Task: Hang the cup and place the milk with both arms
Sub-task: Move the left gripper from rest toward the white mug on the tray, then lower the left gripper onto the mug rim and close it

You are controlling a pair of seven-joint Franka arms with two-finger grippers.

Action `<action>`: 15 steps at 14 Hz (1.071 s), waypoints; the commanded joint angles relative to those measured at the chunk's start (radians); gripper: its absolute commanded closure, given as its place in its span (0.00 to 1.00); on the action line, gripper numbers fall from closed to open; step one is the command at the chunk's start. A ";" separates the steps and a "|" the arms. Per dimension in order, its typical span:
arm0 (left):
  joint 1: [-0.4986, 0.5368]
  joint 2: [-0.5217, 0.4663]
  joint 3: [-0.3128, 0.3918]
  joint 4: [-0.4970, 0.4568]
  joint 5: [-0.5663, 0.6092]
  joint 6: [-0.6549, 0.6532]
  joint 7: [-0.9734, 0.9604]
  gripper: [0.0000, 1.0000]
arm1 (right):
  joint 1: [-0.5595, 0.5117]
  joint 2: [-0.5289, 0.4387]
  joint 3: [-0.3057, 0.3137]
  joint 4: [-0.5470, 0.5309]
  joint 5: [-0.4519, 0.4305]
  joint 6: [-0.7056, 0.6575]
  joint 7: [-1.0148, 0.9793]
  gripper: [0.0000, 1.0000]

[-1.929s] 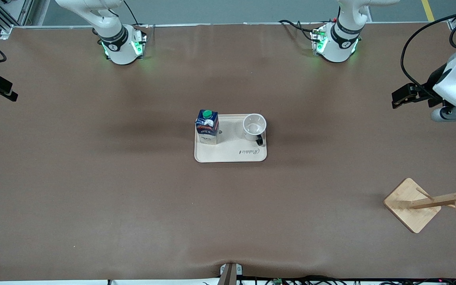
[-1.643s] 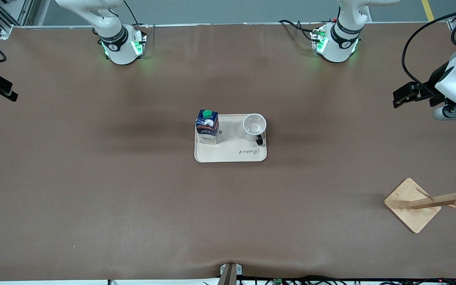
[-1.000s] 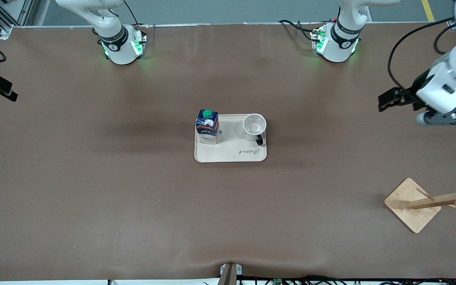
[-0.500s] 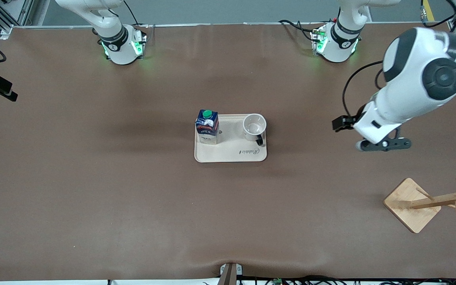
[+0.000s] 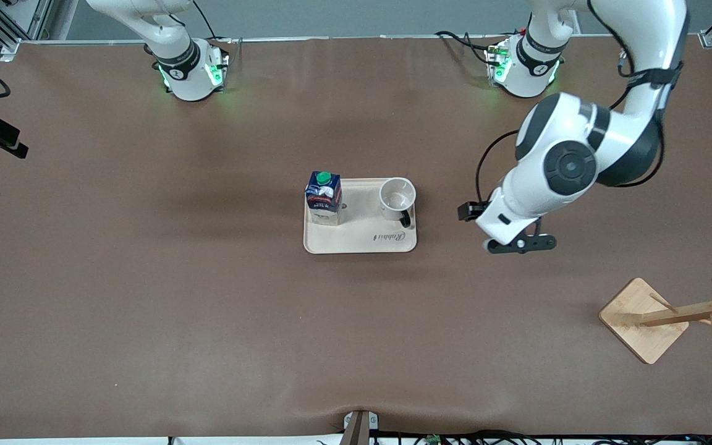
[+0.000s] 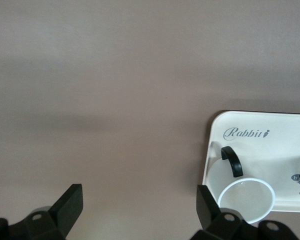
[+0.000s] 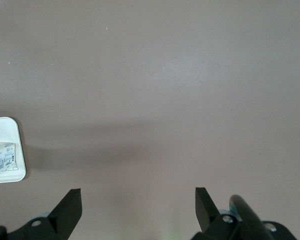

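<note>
Front view, tray: cream tray (image 5: 360,242) in the middle of the brown table (image 5: 146,278).
Front view, milk: milk (image 5: 324,198) stands upright on the tray, at the end toward the right arm.
Front view, cup: cup (image 5: 397,198) stands upright on the tray, at the end toward the left arm, its opening up.
Front view, left gripper: left gripper (image 5: 468,211) hangs over bare table, near the tray's cup end.
Front view, rack: wooden rack (image 5: 671,316) is near the left arm's end, nearer to the camera than the tray.
Left wrist view, jaws: fingers (image 6: 67,205) stand wide apart and hold nothing; the cup (image 6: 245,199) and tray (image 6: 270,135) are beside them.
Right wrist view, right gripper: right gripper (image 7: 138,206) is over bare table, jaws wide apart, empty; the arm waits.
</note>
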 commanded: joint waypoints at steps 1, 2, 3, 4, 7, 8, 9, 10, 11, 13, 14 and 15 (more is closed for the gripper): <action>-0.039 0.023 -0.001 -0.026 0.001 0.046 -0.060 0.00 | -0.013 -0.007 0.010 -0.003 -0.002 -0.006 0.006 0.00; -0.058 0.029 -0.001 -0.046 0.001 0.066 -0.104 0.00 | -0.014 -0.007 0.009 -0.003 -0.002 -0.006 0.006 0.00; -0.072 0.036 -0.001 -0.060 0.001 0.080 -0.143 0.00 | -0.013 -0.007 0.010 -0.003 -0.002 -0.006 0.006 0.00; -0.085 0.044 -0.002 -0.070 0.001 0.088 -0.170 0.00 | -0.013 -0.007 0.010 -0.003 -0.002 -0.006 0.006 0.00; -0.121 0.041 -0.004 -0.114 -0.004 0.106 -0.226 0.00 | -0.013 -0.007 0.010 -0.003 -0.002 -0.006 0.006 0.00; -0.137 0.041 -0.002 -0.135 -0.007 0.134 -0.247 0.00 | -0.013 -0.007 0.009 -0.003 -0.002 -0.008 0.006 0.00; -0.150 0.043 -0.002 -0.158 -0.007 0.172 -0.271 0.00 | -0.011 -0.005 0.010 -0.003 -0.002 -0.006 -0.004 0.00; -0.161 0.044 -0.004 -0.175 -0.007 0.206 -0.299 0.00 | -0.008 -0.007 0.010 -0.003 -0.002 -0.008 -0.005 0.00; -0.176 0.047 -0.004 -0.189 -0.007 0.229 -0.324 0.00 | -0.005 -0.005 0.010 -0.003 -0.002 -0.006 -0.005 0.00; -0.204 0.069 -0.004 -0.192 -0.007 0.248 -0.350 0.03 | -0.005 -0.001 0.012 -0.006 -0.002 -0.009 -0.004 0.00; -0.214 0.078 -0.004 -0.192 -0.009 0.252 -0.351 0.05 | -0.005 0.001 0.010 -0.006 -0.002 -0.009 -0.001 0.00; -0.227 0.081 -0.002 -0.194 -0.009 0.260 -0.359 0.06 | -0.005 0.006 0.012 -0.006 -0.002 -0.008 -0.002 0.00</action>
